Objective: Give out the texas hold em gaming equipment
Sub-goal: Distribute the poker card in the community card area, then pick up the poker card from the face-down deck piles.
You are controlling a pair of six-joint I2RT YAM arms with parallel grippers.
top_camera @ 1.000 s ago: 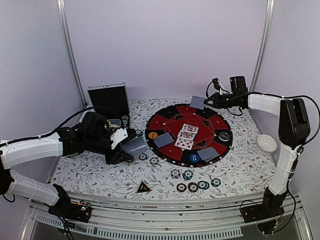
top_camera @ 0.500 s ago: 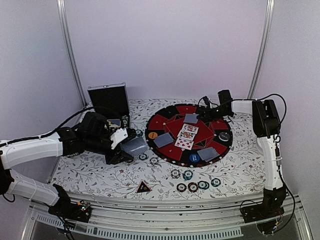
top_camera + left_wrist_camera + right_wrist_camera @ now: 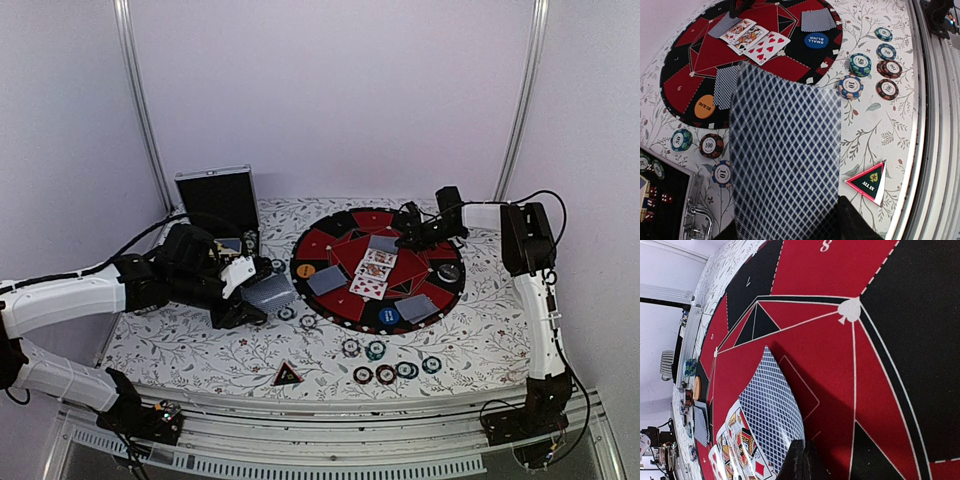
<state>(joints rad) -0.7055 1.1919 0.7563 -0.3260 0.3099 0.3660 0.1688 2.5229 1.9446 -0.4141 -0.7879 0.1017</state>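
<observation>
Setting: white-walled booth; floral table [image 3: 480, 340] with a round mat [image 3: 318, 245] at centre and a case [image 3: 218, 200] at 10 o'clock.
Risk: the dealt card [image 3: 382, 243] is likely to spring or skid on release and overlap the face-up cards [image 3: 372, 272], because it is pinched by one edge and bowed.
Right gripper [image 3: 408, 238]: jaws clamped tight on that card's edge, just past mat centre toward 12 o'clock. Whether the free end touches the mat cannot be told.
Left gripper [image 3: 245, 290]: half closed around the held cards [image 3: 785, 160], off the mat at 9 o'clock.
Other equipment: poker chips [image 3: 385, 372] at 6 o'clock; triangle [image 3: 287, 375] at 7 o'clock. On the mat, orange button [image 3: 305, 270] at 9, blue button [image 3: 389, 316] at 6, black button [image 3: 449, 272] at 3.
</observation>
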